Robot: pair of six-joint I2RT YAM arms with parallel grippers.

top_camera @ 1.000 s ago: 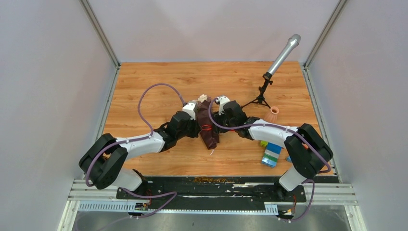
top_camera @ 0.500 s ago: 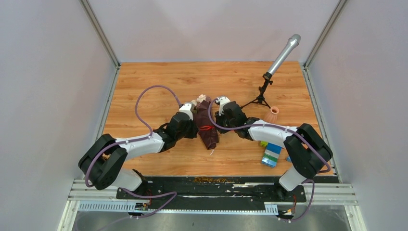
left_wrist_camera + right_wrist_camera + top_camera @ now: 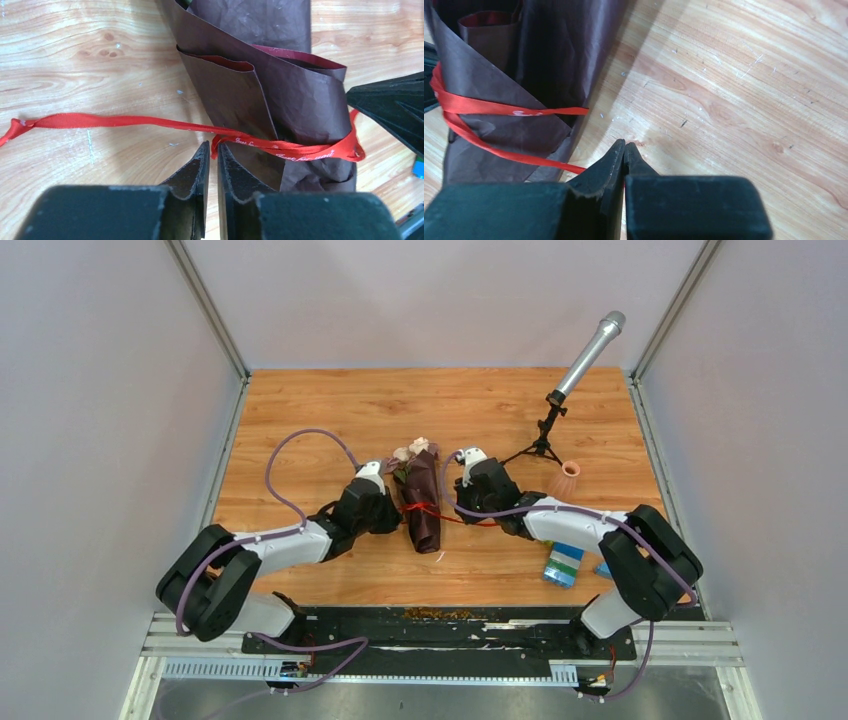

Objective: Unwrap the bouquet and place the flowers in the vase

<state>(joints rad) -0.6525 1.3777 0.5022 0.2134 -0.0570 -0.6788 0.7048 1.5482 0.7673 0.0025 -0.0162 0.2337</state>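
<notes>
Both arms have backed off the bouquet [image 3: 422, 502], which lies on the counter [image 3: 300, 420] between them. Right fingers [image 3: 610, 162] pinch the red ribbon [image 3: 457, 517]; left fingers [image 3: 196, 167] sit barely apart, empty. If the ribbon snags, pulling could drag the bouquet sideways.

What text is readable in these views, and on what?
"Just for you": white script on the thin red ribbon around the dark maroon paper bouquet, left wrist view; printed twice, one partly hidden.
White marks on that ribbon, right wrist view: too blurred to read.
No other text visible.
</notes>
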